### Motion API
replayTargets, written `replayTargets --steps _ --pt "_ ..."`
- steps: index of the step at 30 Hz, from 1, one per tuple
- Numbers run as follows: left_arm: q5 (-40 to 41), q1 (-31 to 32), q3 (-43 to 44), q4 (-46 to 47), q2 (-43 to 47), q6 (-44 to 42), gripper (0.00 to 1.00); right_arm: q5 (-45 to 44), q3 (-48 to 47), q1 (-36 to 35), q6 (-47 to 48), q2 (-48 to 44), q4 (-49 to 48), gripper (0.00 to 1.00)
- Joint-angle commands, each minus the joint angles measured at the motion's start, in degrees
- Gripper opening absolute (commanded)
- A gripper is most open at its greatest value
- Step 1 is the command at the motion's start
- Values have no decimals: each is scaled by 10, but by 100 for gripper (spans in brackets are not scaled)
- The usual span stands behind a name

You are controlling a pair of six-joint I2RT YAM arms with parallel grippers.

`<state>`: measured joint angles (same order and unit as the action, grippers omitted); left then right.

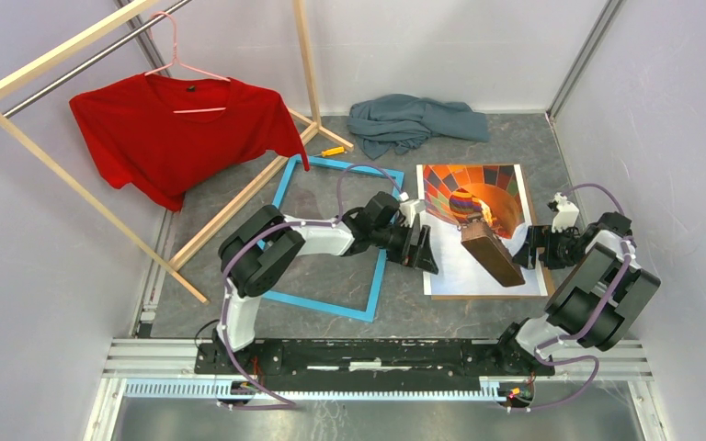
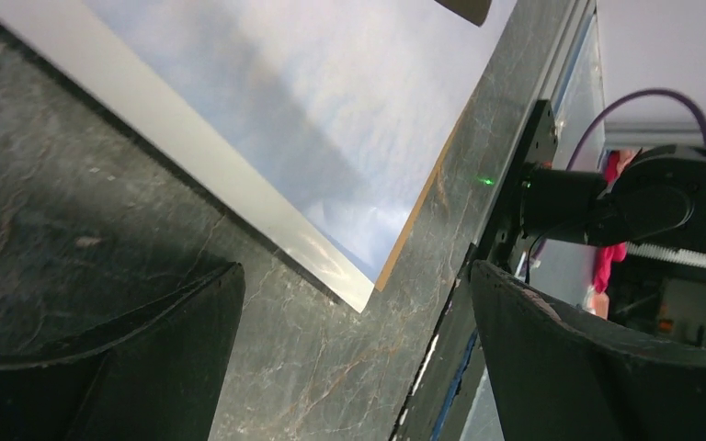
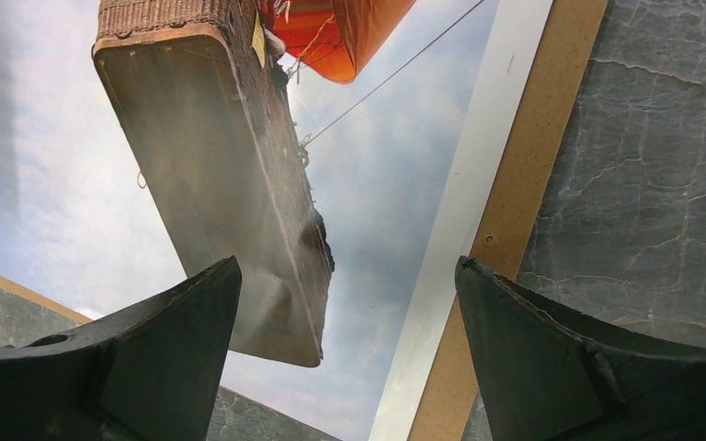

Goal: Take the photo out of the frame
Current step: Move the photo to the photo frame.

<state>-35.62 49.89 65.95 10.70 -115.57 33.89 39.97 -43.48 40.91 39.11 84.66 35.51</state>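
The photo (image 1: 478, 230) lies face up right of centre in the overhead view, squarely on the brown backing board (image 3: 515, 202), whose edge shows as a thin strip along the print's right and lower sides. The frame (image 1: 331, 310) sits apart from it at centre left, a bare blue rectangle with only the dark table (image 1: 533, 147) showing through it. The left gripper (image 1: 429, 250) hovers at the print's lower left edge and the right gripper (image 1: 526, 250) at its lower right, both with jaws spread wide and nothing between them (neither touches the print, as far as the wrist views show). The removal itself looks done; what remains is probably to draw both arms back without dragging the loose print off its board
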Motion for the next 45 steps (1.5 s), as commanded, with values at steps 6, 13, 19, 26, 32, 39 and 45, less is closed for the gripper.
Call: replayTargets --steps 6,13,19,26,32,39,45 --pt "18 -14 -10 8 -26 133 100 6 0 -2 -2 12 26 93" --pt "16 -15 8 2 -54 153 100 14 0 -3 -1 11 28 93" --pt "28 -15 8 -1 -55 155 100 20 -1 -3 5 11 33 93" --pt "31 -15 11 -1 -61 157 100 23 -1 -3 7 10 34 93" --pt "19 -15 17 4 -66 159 100 24 -2 -5 8 14 35 93" --pt "-9 -16 31 21 -63 161 100 24 -3 -8 9 18 36 93" --pt "-17 -17 20 37 -48 169 100 24 -4 -9 9 22 36 92"
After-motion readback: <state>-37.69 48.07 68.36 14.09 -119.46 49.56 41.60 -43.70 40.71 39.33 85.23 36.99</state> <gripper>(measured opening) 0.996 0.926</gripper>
